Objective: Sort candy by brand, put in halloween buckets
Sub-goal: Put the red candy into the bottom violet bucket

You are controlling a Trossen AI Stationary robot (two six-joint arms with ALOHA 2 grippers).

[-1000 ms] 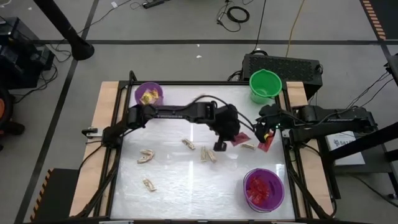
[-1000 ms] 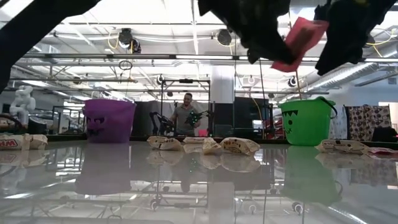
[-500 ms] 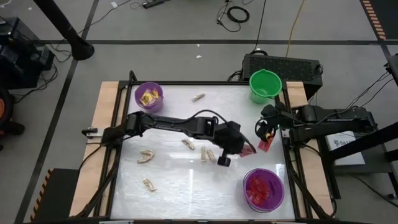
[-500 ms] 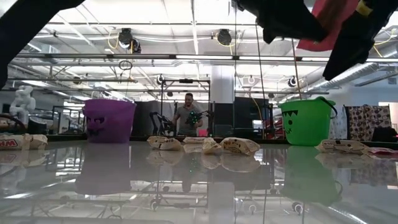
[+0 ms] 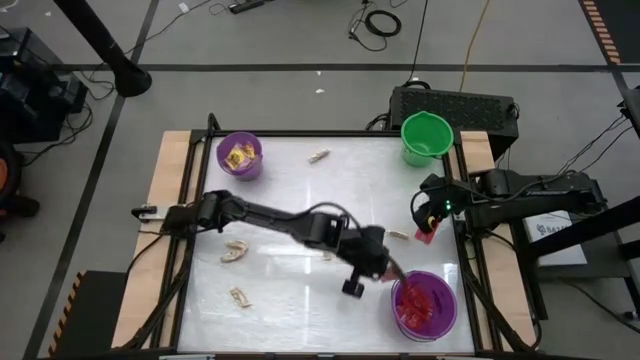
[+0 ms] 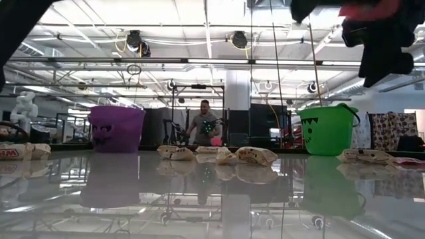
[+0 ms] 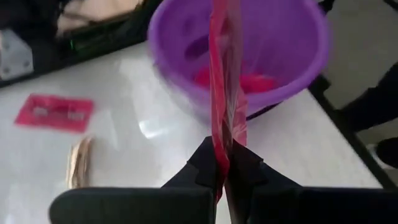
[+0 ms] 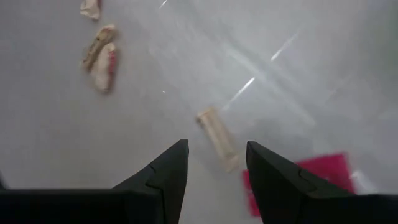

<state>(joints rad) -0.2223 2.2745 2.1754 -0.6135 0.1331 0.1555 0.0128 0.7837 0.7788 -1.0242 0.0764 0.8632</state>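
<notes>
At far left, a purple bucket [image 5: 240, 153] holds yellow candy. The left tool [image 5: 385, 272] pinches a red packet [image 7: 224, 93] edge-on beside the near purple bucket [image 5: 425, 305] of red candy, probably poised to drop it there. The right tool [image 8: 216, 171] hangs parted over a tan piece [image 8: 217, 139]. The green bucket [image 5: 426, 135]'s contents are unclear.

Both arms matte black, slim jointed links; black cable loops on left arm [image 5: 290, 222]; dark tapered fingers [image 8: 166, 173].
</notes>
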